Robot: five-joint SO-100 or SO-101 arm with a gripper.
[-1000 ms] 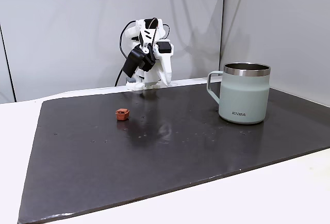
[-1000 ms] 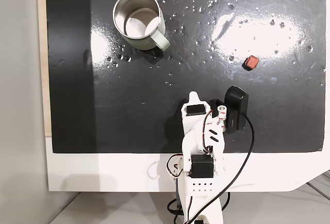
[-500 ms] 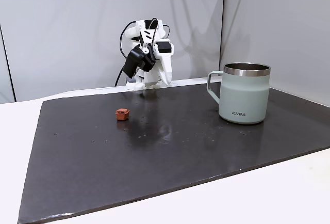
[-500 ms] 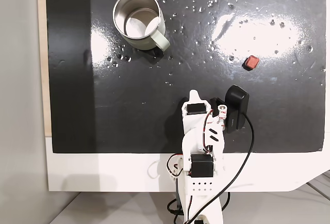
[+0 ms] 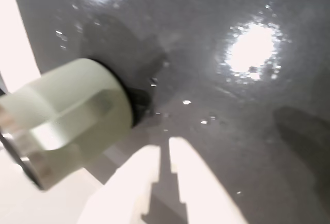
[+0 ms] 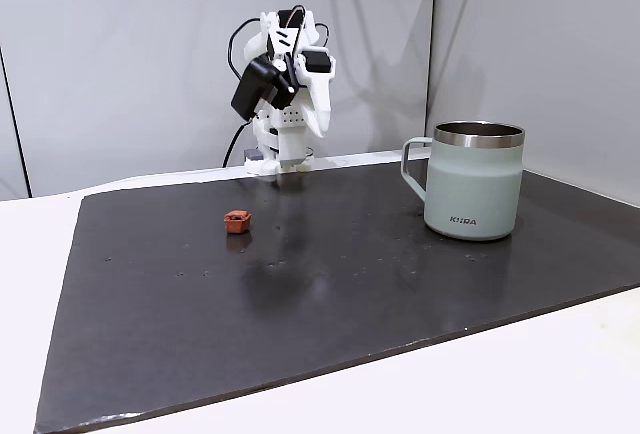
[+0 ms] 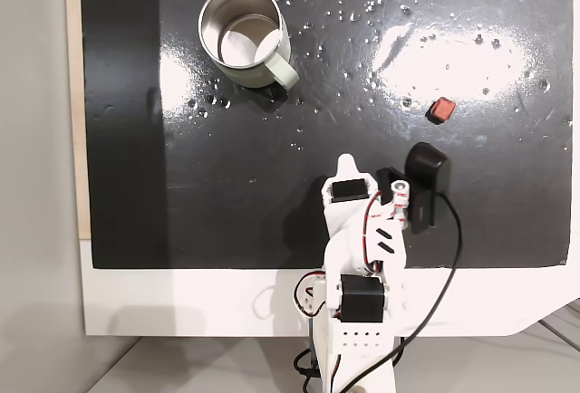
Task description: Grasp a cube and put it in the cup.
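The cube [image 6: 237, 221] is a tiny reddish-brown block lying on the black mat, left of centre in a fixed view; in the top-down fixed view the cube [image 7: 441, 110] sits at the right. The cup [image 6: 473, 181], pale grey-green with a steel rim and a side handle, stands upright at the right, and the cup [image 7: 277, 56] looks empty from above. In the wrist view the cup [image 5: 67, 115] lies at the left, and my gripper [image 5: 164, 149] hovers over bare mat with its white fingers nearly together and nothing between them. My arm [image 6: 283, 64] is folded at the mat's far edge, well away from both.
The black glossy mat [image 6: 350, 294] covers most of a white table [image 7: 181, 302]. Its edge shows as a white strip [image 5: 18, 43] in the wrist view. A black cable [image 7: 444, 266] loops beside the arm's base. Grey walls stand behind the arm.
The arm has risen and the wrist camera has tipped upward; from above, the arm has swung slightly right. Cube and cup have not moved.
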